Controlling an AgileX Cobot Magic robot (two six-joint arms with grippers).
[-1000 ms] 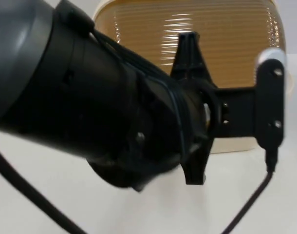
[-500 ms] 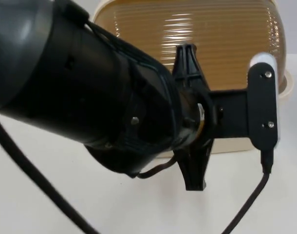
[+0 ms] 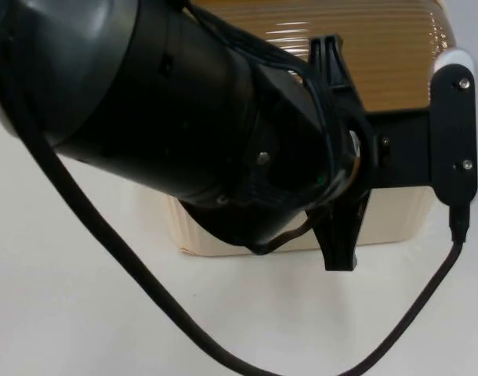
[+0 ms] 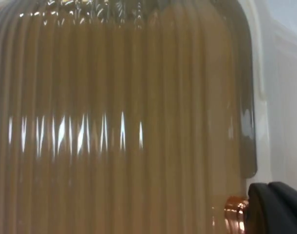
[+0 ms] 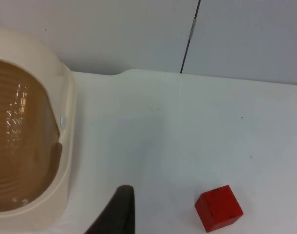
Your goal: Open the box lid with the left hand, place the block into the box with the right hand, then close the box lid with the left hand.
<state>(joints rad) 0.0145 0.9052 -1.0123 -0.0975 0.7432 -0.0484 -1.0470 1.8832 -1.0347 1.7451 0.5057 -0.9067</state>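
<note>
Our left arm has dropped lower over the closed box (image 3: 396, 211), its left hand (image 4: 272, 209) beside the ribbed amber lid (image 4: 124, 122); we cannot tell its grip. The red block (image 5: 218, 207) waits on the table (image 5: 187, 126).

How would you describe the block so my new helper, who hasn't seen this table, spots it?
Start at the cream box with the ribbed amber lid on the white table. Beside it, apart, sits the block: a small red cube, the one brightly coloured thing.
</note>
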